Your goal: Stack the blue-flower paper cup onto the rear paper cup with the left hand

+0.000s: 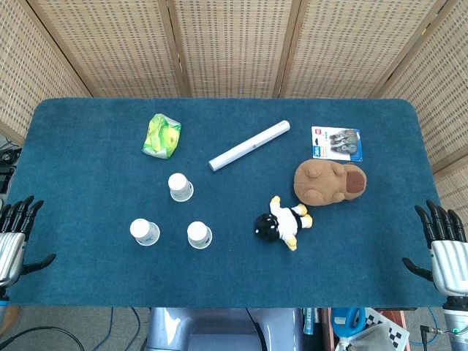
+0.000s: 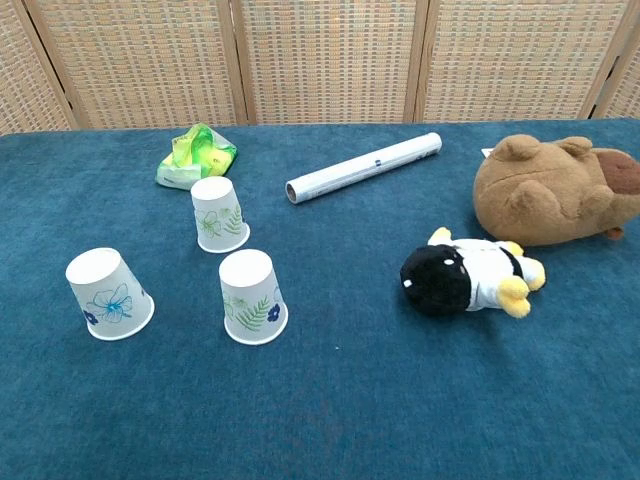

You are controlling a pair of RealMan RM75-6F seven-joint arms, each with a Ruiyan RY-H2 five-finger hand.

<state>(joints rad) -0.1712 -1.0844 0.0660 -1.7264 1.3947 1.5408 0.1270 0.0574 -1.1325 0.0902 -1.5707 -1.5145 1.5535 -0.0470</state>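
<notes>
Three paper cups stand upside down on the blue table (image 1: 88, 146). The blue-flower cup (image 1: 145, 232) (image 2: 108, 294) is nearest the left front. The rear cup (image 1: 180, 186) (image 2: 219, 214) carries a green leaf print. A third cup (image 1: 199, 235) (image 2: 252, 296) with green leaves stands to the right of the blue-flower one. My left hand (image 1: 14, 234) hovers at the table's left front edge, fingers spread, holding nothing, well left of the cups. My right hand (image 1: 443, 245) hovers at the right front edge, also spread and empty. Neither hand shows in the chest view.
A green crumpled packet (image 1: 161, 136) (image 2: 196, 156) lies behind the cups. A white tube (image 1: 248, 145) (image 2: 364, 166), a black-and-white plush penguin (image 1: 282, 222) (image 2: 468, 277), a brown plush animal (image 1: 329, 182) (image 2: 555, 190) and a blister pack (image 1: 337, 142) lie to the right. Woven screens stand behind the table.
</notes>
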